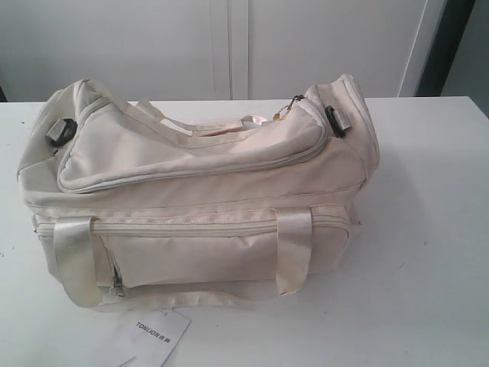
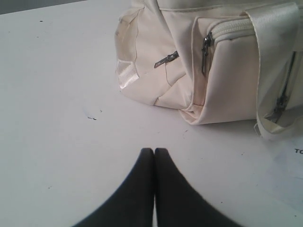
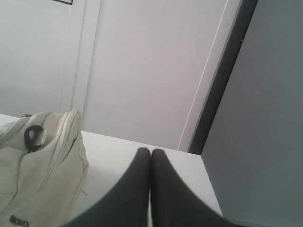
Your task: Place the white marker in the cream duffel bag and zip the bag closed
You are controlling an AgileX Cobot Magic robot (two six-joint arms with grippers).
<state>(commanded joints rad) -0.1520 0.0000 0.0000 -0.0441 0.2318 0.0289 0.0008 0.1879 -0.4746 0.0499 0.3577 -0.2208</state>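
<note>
The cream duffel bag point(image 1: 199, 191) lies across the middle of the white table, its curved top flap point(image 1: 191, 149) zipped down and its front pocket zip shut. One end of the bag point(image 2: 208, 61) fills the upper part of the left wrist view. The other end, with a black ring, is the bag's part point(image 3: 38, 170) seen in the right wrist view. My left gripper point(image 2: 154, 150) is shut and empty above bare table, short of the bag. Empty too, my right gripper point(image 3: 151, 150) is shut beside the bag's end. The white marker is not visible in any view.
A white TONLION paper card point(image 1: 153, 336) lies on the table point(image 1: 428, 252) against the bag's front. White cabinet doors point(image 1: 244, 46) stand behind the table. A dark vertical strip point(image 3: 222, 80) and a grey wall lie past the table's far corner.
</note>
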